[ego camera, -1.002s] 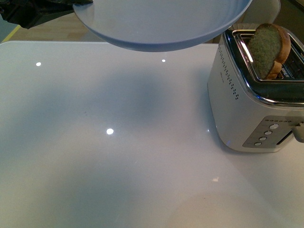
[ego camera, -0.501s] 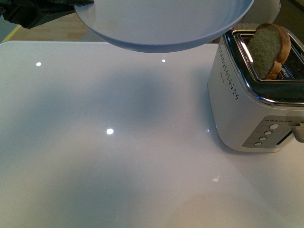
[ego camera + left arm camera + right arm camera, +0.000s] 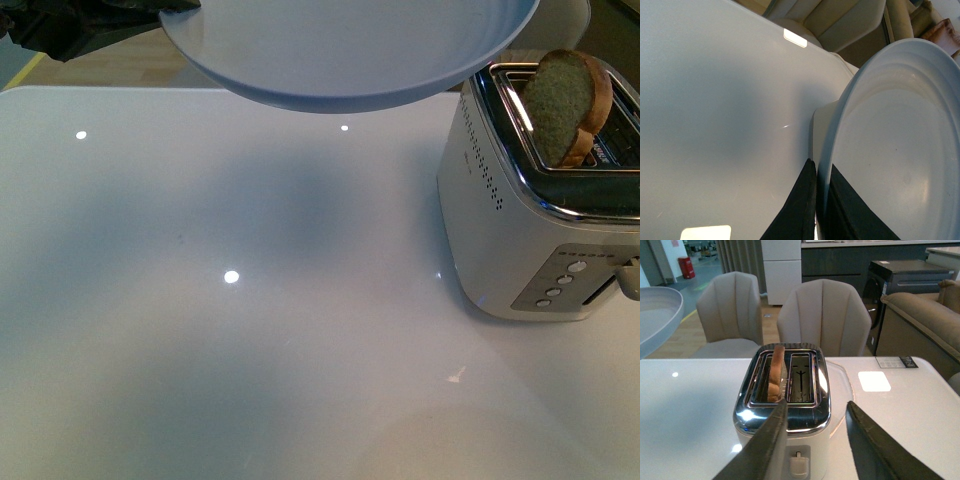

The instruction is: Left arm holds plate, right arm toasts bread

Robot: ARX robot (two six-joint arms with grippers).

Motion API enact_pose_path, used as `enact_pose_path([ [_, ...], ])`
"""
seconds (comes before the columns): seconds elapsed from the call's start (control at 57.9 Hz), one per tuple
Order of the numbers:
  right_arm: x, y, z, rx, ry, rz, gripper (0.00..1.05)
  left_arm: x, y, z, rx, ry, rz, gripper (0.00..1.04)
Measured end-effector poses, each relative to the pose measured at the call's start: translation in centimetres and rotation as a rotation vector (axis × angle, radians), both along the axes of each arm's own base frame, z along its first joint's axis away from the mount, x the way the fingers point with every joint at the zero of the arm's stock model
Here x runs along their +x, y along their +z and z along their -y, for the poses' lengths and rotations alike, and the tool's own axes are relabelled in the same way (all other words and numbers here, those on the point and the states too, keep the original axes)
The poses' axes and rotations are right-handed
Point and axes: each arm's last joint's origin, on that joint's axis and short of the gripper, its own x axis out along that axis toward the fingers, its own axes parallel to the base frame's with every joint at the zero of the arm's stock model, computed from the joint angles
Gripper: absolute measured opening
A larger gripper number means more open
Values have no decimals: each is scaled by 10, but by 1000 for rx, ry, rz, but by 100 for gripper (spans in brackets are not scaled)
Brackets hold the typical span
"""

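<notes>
L to R: we see the left gripper (image 3: 818, 200) clamped on the rim of the plate (image 3: 350, 50), held aloft over the table (image 3: 200, 300); the L wrist and overhead views show this grip. The bread (image 3: 565, 105) stands half out of the toaster (image 3: 500, 230), in the slot nearer the plate. Only the R wrist view shows the right gripper (image 3: 816, 407), jaws wide apart and empty, hovering by the toaster's lever end.

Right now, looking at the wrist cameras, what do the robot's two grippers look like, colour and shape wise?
Both are plain and dark. The left gripper has two matte black fingers tapering to thin wedge tips. The right gripper has two long, flat, blade-like fingers, dark grey-black with a slightly rough face. No cables, labels or markings show on either.
</notes>
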Motion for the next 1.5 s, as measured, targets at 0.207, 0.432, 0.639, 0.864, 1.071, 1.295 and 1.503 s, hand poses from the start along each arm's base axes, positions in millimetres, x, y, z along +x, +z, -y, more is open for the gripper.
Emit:
enact_pose_path([
  [0.207, 0, 0, 0, 0, 0, 0, 80, 0, 0, 0, -1, -2, -1, 3],
  [0.432, 0, 0, 0, 0, 0, 0, 96, 0, 0, 0, -1, -3, 0, 3],
  [0.639, 0, 0, 0, 0, 0, 0, 96, 1, 0, -4, -2, -8, 1, 3],
  [0.864, 0, 0, 0, 0, 0, 1, 96, 10, -10, -39, 17, 32, -12, 3],
  [1.071, 0, 0, 0, 0, 0, 1, 96, 14, -31, -87, 41, 105, -60, 3],
  [1.295, 0, 0, 0, 0, 0, 1, 96, 8, -66, -147, 67, 169, -96, 3],
  [1.503, 0, 0, 0, 0, 0, 1, 96, -7, -126, -205, 121, 219, -166, 3],
])
